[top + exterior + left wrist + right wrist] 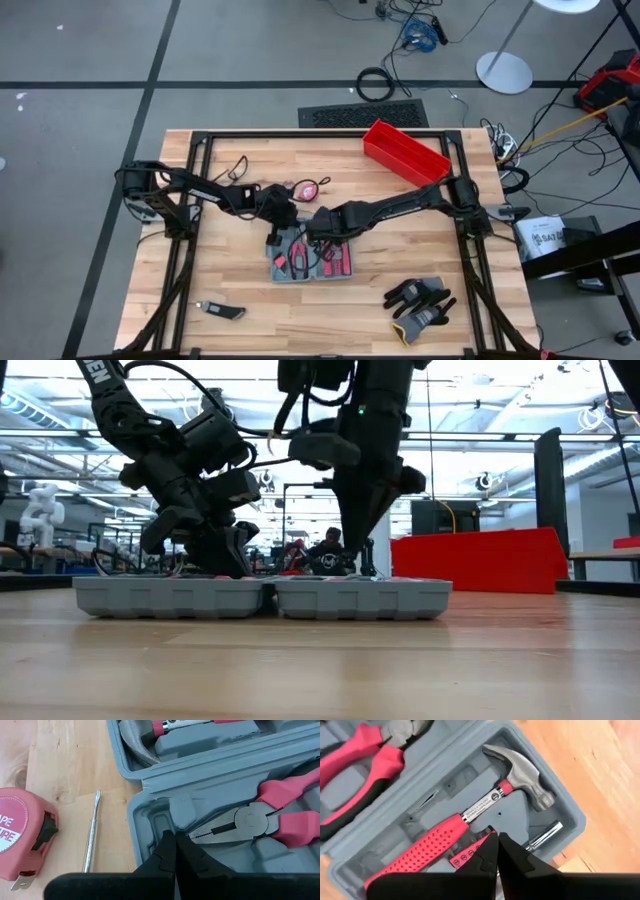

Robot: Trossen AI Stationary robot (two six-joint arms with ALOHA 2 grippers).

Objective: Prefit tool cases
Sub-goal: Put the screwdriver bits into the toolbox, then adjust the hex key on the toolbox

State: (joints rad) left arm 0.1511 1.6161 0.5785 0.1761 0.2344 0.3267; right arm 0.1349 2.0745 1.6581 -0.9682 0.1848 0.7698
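Note:
The tool case (310, 272) lies open and flat on the wooden table, both grey moulded halves up. One half holds red-handled pliers (260, 817), the other a hammer (520, 772) with a red grip. My left gripper (172, 840) is shut, slanting down onto the pliers half near its corner. My right gripper (497, 840) is shut and points steeply down over the hammer half, beside the hammer's grip (420, 852). The low view shows the left tips at the case's top (260, 598) and the right tips a little above it. My left gripper's shut fingertips (167, 845) seem to rest on the moulded inside of the pliers half (165, 822), near a corner slot, slanting down from the table's left; the case lies flat on the table. My right gripper's tips hang over the hammer half; whether they touch it, I cannot tell.
A red tape measure (25, 835) and a thin metal rod (91, 837) lie on the table beside the case. A red bin (405, 152) stands at the far right, gloves (420, 300) lie near right, and a small knife (220, 311) lies near left.

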